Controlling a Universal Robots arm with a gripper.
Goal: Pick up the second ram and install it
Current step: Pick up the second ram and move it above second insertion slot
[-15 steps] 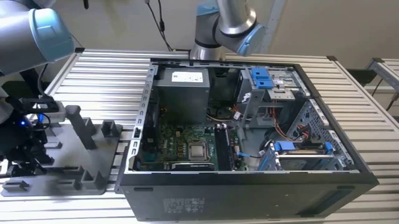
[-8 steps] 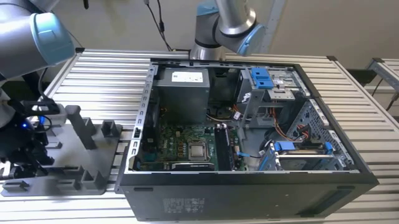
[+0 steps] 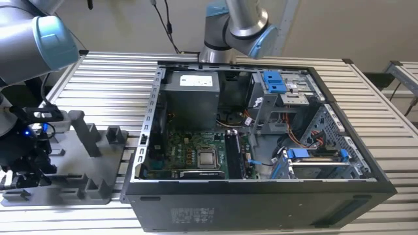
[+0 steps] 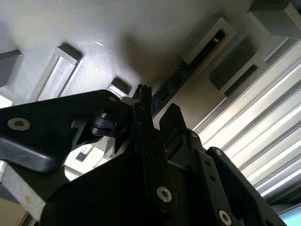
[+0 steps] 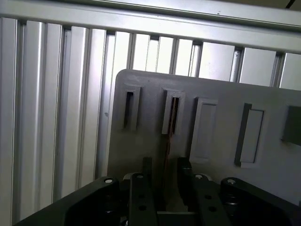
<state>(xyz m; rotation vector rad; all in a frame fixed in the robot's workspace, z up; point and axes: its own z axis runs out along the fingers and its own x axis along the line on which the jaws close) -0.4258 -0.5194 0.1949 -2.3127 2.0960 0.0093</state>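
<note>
In the exterior view we see a ribbed aluminium table [image 3: 98, 68] carrying an open black metal computer case [image 3: 261, 205], its green motherboard [image 3: 189, 147] bare inside. On the exterior view's left of the case lies a matte grey plastic tray [image 3: 98, 169] with upright posts and raised rectangular slots. The arm [image 3: 39, 39] hangs over the tray's left edge.

In the second wrist view the black claw [image 4: 157, 101] has its fingers [image 4: 171, 122] apart, one on either side of the second ram [image 4: 202, 52]. The ram is a thin dark board with small chips, standing on edge in a narrow slot of the finely textured tray.

In the first wrist view the ram shows edge-on as a thin brownish line. It runs from its slot into the gap between the fingers, with space on each side.
</note>
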